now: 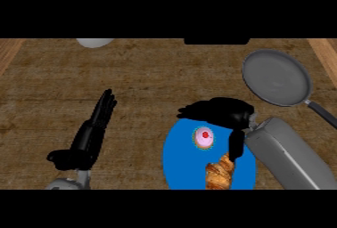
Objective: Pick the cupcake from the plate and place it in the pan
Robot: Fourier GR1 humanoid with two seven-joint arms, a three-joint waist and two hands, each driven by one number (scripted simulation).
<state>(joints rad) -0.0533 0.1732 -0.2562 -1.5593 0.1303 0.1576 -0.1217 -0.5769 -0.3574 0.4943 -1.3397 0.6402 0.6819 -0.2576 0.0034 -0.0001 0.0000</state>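
A cupcake (204, 137) with pink icing and a red dot stands on the blue plate (178, 156), near the plate's middle. My right hand (223, 112) hovers over the plate's far edge, fingers reaching left and thumb hanging down just right of the cupcake; it holds nothing. The grey pan (276, 76) lies at the far right, its dark handle pointing toward the lower right. My left hand (92, 129) rests at the left with straight fingers pointing away, well apart from the plate.
A croissant (220, 173) lies on the plate's near part, below the cupcake. A white object (94, 42) and a dark object (216, 41) sit at the counter's far edge. Wooden strips border both sides of the counter.
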